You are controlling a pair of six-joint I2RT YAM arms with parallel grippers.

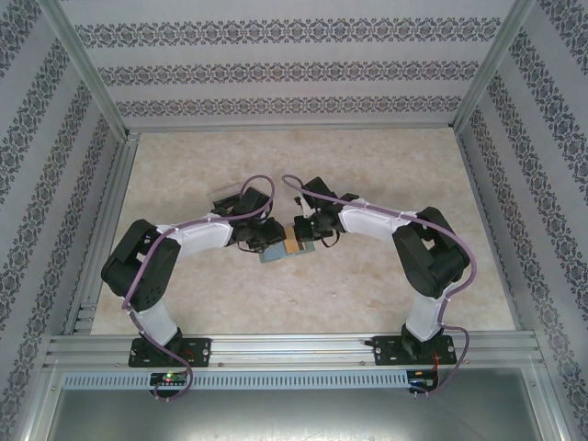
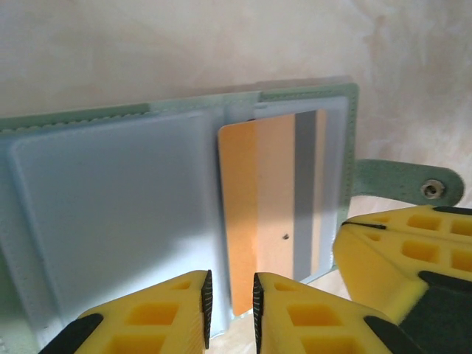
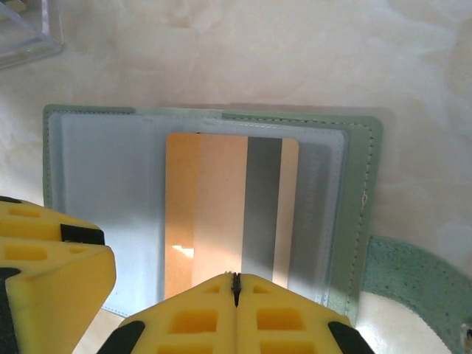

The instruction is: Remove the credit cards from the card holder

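Note:
The grey-green card holder (image 2: 110,199) (image 3: 361,184) (image 1: 274,255) lies open on the table, pale blue lining up, with its closing tab (image 2: 405,181) out to the side. A tan card (image 2: 258,206) (image 3: 214,199) with a grey stripe sticks partly out of its pocket. My left gripper (image 2: 231,310) (image 1: 266,239) is open by a narrow gap, and the card's near corner shows between its tips. My right gripper (image 3: 236,284) (image 1: 307,235) is shut, its tips over the card's near edge; nothing shows between its fingers. The dark card is hidden.
A transparent tray (image 1: 225,195) (image 3: 22,29) stands just beyond the left gripper. Both arms meet over the holder at the table's middle. Patterned walls and metal rails (image 1: 101,92) close in the pale table (image 1: 386,175) on three sides.

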